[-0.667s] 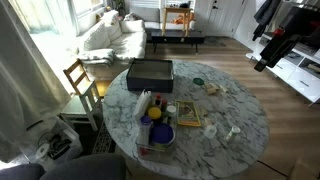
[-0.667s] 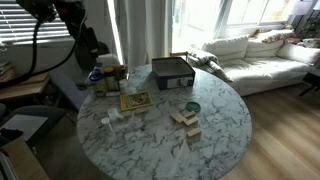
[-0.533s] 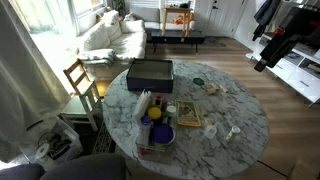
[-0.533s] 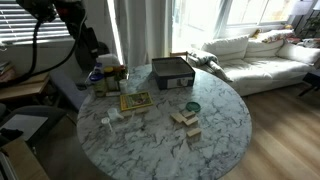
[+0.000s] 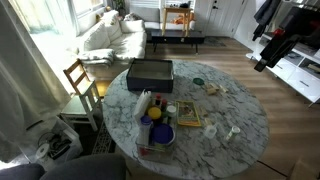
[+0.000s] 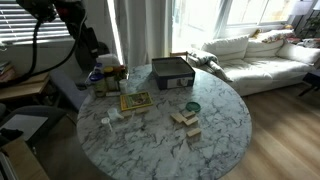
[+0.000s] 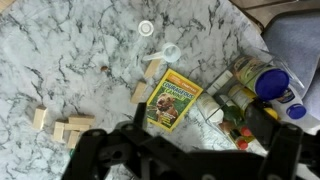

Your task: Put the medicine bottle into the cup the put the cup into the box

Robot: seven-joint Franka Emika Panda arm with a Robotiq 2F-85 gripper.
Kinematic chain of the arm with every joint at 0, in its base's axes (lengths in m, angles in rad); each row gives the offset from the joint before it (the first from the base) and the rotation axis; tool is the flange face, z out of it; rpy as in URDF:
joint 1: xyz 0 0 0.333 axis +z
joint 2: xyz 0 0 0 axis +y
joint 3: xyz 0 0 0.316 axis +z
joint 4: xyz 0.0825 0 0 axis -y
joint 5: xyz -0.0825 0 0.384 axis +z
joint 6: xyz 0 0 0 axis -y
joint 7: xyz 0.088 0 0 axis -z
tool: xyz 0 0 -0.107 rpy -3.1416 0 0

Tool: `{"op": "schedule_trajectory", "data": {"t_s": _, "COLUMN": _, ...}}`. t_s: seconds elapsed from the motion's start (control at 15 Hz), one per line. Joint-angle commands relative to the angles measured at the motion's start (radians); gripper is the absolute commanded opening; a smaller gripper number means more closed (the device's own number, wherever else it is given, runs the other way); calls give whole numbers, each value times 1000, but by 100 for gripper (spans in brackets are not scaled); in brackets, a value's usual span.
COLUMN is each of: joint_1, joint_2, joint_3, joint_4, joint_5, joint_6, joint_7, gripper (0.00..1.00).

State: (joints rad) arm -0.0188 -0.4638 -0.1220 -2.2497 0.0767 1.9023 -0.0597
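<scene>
The small white cup (image 7: 146, 28) stands upright on the marble table, far ahead of my gripper; it also shows in both exterior views (image 5: 233, 131) (image 6: 105, 122). The small white medicine bottle (image 7: 170, 52) lies beside it, apart from it (image 5: 212, 130). The dark box (image 5: 150, 72) (image 6: 172, 72) sits at the table's far edge, out of the wrist view. My gripper (image 7: 185, 165) is open and empty. It hangs high above the table.
A yellow book (image 7: 172, 100) lies near the middle of the table. Wooden blocks (image 7: 60, 125) (image 5: 213, 90) and a green lid (image 5: 198, 81) lie near it. A clear tray with jars, bottles and a blue jar lid (image 5: 160, 133) is by the edge. A chair (image 5: 80, 85) stands beside the table.
</scene>
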Motion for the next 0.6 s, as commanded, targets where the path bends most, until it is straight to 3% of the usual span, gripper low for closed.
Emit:
{"op": "schedule_trajectory", "data": {"t_s": 0.0, "joint_1": -16, "joint_2": 11, "joint_3": 18, "joint_4": -10, "joint_5": 11, "joint_6": -13, "joint_7": 21, "gripper": 100}}
{"op": "schedule_trajectory", "data": {"t_s": 0.27, "joint_1": -30, "joint_2": 42, "joint_3": 92, "joint_4": -117, "joint_5": 11, "joint_6": 31, "joint_7": 242, "gripper": 100}}
{"op": "schedule_trajectory", "data": {"t_s": 0.53, "joint_1": -53, "joint_2": 104, "joint_3": 176, "joint_4": -233, "joint_5": -43, "joint_6": 195, "joint_7": 498, "gripper": 100}}
